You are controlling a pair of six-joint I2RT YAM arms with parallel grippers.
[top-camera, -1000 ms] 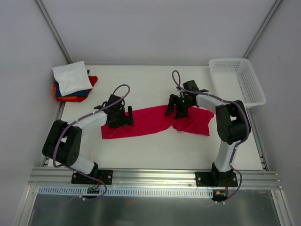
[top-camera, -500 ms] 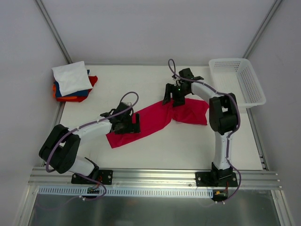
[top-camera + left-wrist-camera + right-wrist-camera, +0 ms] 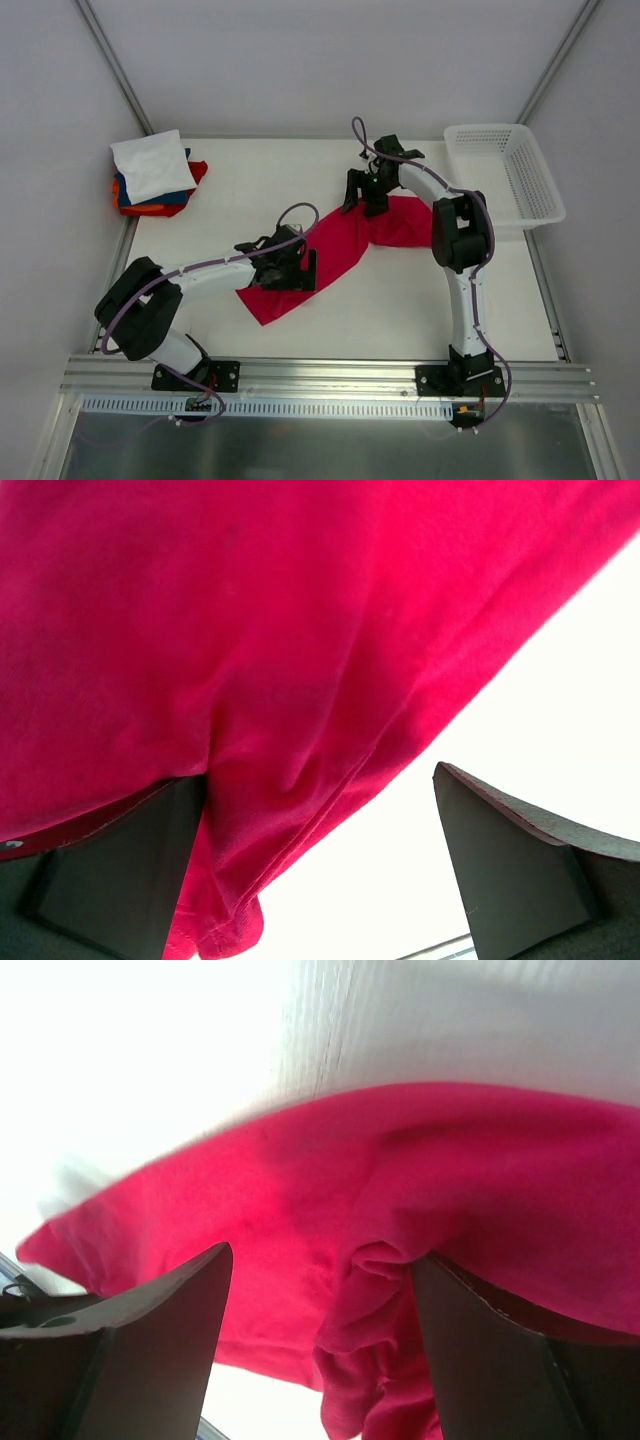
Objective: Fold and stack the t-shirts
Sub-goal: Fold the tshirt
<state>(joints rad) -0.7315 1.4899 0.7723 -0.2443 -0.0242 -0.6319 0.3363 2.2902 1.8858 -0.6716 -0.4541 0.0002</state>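
Swung round since the earlier frame, the crimson shirt [image 3: 340, 245] now runs as a slanted band instead of lying level across the surface [image 3: 400, 310]. Its lower end has gone toward the bottom centre, its upper end has gone toward the top, and both arms have shifted with it. It lies on the surface at the centre of the overhead view, from a pointed corner at lower left up to a broader, bunched part at upper right.

The left tool [image 3: 304, 268] sits on the lower part of the band with its jaws spread wide. In its wrist view the cloth fills the upper left of the frame and meets one finger [image 3: 110, 870]. The other finger [image 3: 520, 865] stands apart over bare surface, so nothing is pinched.

The right tool [image 3: 363, 203] is at the band's upper end, jaws likewise apart. In its wrist view a rumpled fold of the shirt lies in the gap between the fingers [image 3: 130, 1345], unclamped.

A pile of folded shirts [image 3: 155, 185], white on top of blue, orange and red, lies at upper left, well apart from the crimson one. A white mesh basket [image 3: 505, 175] stands at upper right, near the right arm.
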